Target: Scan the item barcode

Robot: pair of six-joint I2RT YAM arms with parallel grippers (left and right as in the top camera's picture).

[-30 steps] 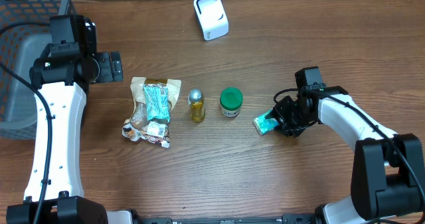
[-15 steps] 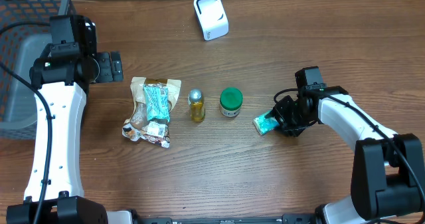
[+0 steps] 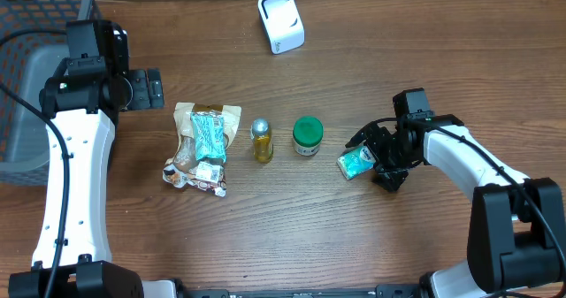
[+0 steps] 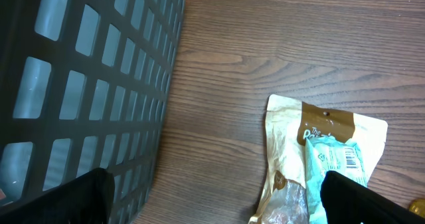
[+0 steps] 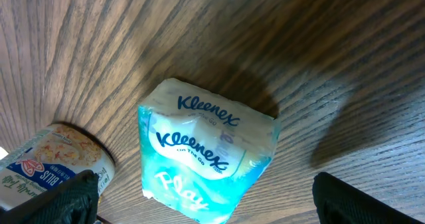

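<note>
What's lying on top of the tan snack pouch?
A teal packet lies on the tan pouch, its barcode facing up. It hides much of the pouch's print; anything beneath the pouch can't be seen.

One Kleenex pack (image 3: pixel 356 164), one green-lidded jar (image 3: pixel 308 136), one little gold bottle (image 3: pixel 261 140). One white scanner (image 3: pixel 281 21) and one gray basket (image 3: pixel 22 77) too. Snack-wise I count two: a tan bag (image 3: pixel 187 121) and a teal packet (image 3: pixel 210 134).

**Both grippers open, arms well apart**

The left arm (image 3: pixel 75 183) runs up the left side of the overhead view. The left gripper (image 3: pixel 150 89) points right, jaws spread wide. The right arm (image 3: pixel 464 161) bends in from the lower right corner. The right gripper (image 3: pixel 373 162) aims left and down, jaws also wide apart.
</note>
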